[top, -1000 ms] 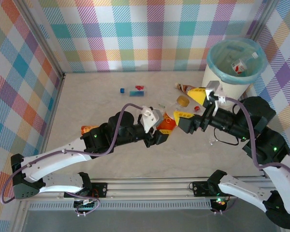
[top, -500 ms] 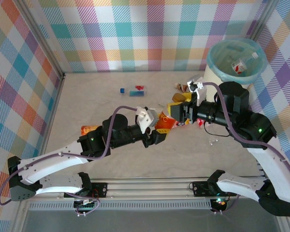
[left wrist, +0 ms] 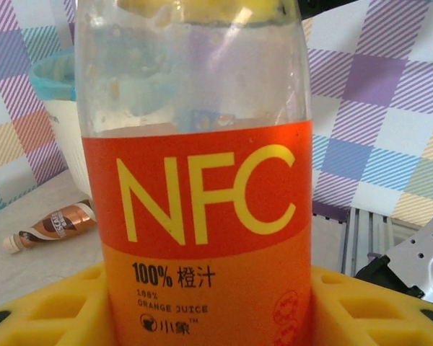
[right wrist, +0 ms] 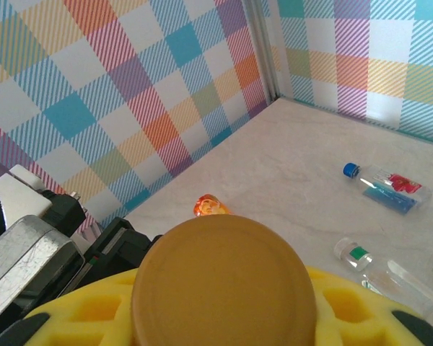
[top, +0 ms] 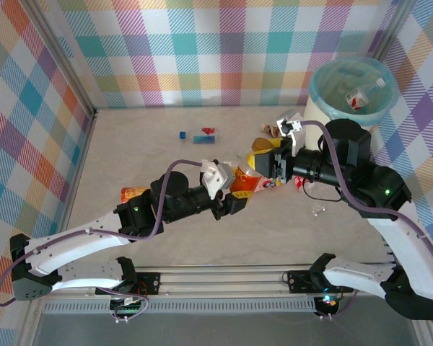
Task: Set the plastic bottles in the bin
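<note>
Left wrist cam pretty much says it all: my left gripper [left wrist: 206, 317] is clamped around the lower body of the orange juice bottle [left wrist: 202, 209], with the yellow pads [left wrist: 50, 317] snug against both sides. The bottle's long axis runs across my left fingers toward my right gripper [top: 263, 164], cap end first. On the right wrist cam the cap [right wrist: 224, 281] sits dead centre between my right fingers [right wrist: 332, 295]. They bracket it closely, but honestly I can't tell whether they're actually pinching it or just sitting around it. The bin [top: 314, 97] is just past my right gripper, on the far side from my left one. So my right arm is clearly the nearer one, and I'd guess this bottle has to change hands before it goes in. The bin has at least one red-label bottle [top: 361, 96] lying in it. Off to the side of both sets of fingers, a blue-capped bottle [top: 202, 135] lies on the table [top: 144, 155], well apart.
</note>
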Available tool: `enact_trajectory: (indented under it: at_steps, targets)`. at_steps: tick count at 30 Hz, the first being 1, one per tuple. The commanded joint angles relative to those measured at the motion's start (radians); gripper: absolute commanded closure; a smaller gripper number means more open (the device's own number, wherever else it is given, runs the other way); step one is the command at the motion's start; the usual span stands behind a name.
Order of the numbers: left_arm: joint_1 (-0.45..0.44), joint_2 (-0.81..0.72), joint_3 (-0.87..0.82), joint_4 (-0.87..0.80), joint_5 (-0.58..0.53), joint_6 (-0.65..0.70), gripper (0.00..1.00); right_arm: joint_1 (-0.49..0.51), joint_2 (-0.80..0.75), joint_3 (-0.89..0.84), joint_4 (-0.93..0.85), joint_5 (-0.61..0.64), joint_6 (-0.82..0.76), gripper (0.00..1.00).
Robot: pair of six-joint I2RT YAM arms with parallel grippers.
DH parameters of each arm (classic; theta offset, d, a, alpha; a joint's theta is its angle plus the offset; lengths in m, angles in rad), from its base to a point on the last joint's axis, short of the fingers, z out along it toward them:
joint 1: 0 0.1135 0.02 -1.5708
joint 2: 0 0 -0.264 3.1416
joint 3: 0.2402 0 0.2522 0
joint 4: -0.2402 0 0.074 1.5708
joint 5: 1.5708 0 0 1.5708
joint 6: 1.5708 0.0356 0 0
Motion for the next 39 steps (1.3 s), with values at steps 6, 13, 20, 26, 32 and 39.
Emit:
enact_trajectory:
  at_steps: [6,13,20,26,32,39]
  targets:
    - [-0.007,-0.041,0.006,0.025,-0.129,-0.030,0.15,-0.015,0.042,0.126,-0.046,0.195,-0.143,0.82]
    - [-0.007,-0.073,-0.019,0.022,-0.166,-0.060,0.12,-0.153,0.183,0.327,-0.093,0.428,-0.372,0.84]
    - [-0.007,-0.105,-0.025,-0.009,-0.180,-0.076,0.12,-0.448,0.298,0.360,0.149,0.628,-0.515,0.81]
    - [-0.007,-0.128,-0.043,-0.027,-0.209,-0.089,0.11,-0.637,0.446,0.420,0.164,0.644,-0.486,0.72]
    - [-0.006,-0.138,-0.099,-0.021,-0.285,-0.094,0.10,-0.721,0.528,0.409,0.095,0.620,-0.444,0.57]
    - [-0.006,-0.129,-0.103,-0.050,-0.319,-0.107,0.08,-0.741,0.516,0.400,0.105,0.579,-0.430,0.46]
